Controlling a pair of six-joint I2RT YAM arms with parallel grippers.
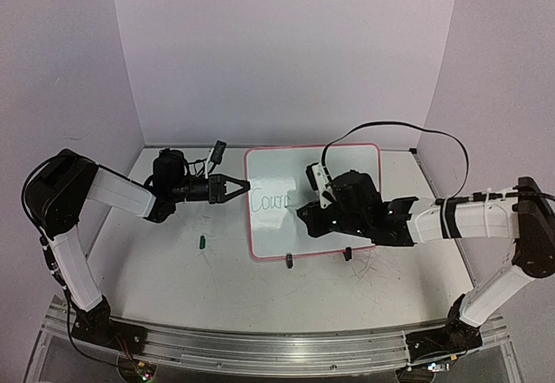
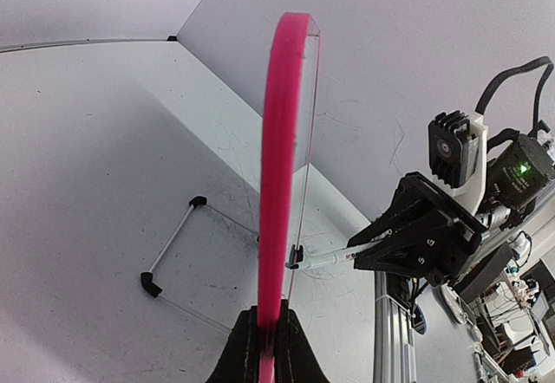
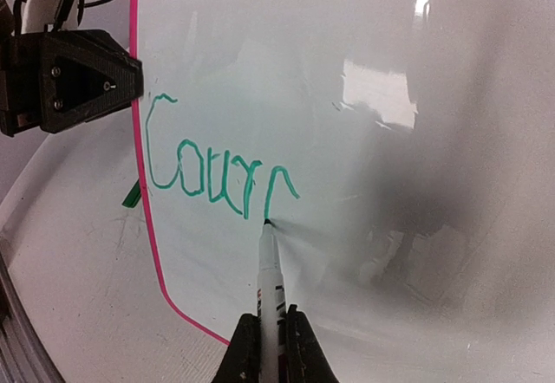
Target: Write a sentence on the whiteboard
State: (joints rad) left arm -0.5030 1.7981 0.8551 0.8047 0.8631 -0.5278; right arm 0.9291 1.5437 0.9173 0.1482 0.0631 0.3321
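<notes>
Here the whiteboard (image 1: 279, 165) stands near the middle of the table (image 1: 217, 288), propped on its thin pale grey tube stand with black corner joints (image 2: 169, 249). It leans back, with its writing face turned toward the arms. Its long axis runs left to right across the table, and in the left wrist view its pink frame (image 2: 279, 184) shows edge-on as a tall upright band.

The left gripper (image 1: 238, 188) is closed tight on the frame at the board's left edge, about halfway up, with one finger on each side of the pink rim.

The right gripper (image 3: 273, 335) is clamped narrowly around a marker (image 3: 269, 270). The marker's long axis points straight out from the fingers toward the board, and its dark tip touches the white surface.

The sentence (image 3: 217, 171) sits on the left part of the board and runs rightward along the long axis from just inside the left frame. It reads "Cour", followed by an unfinished hooked stroke. The marker tip rests at the foot of that stroke.

A small green cap (image 1: 201, 243) lies on the table left of the board's lower corner, apart from it.
</notes>
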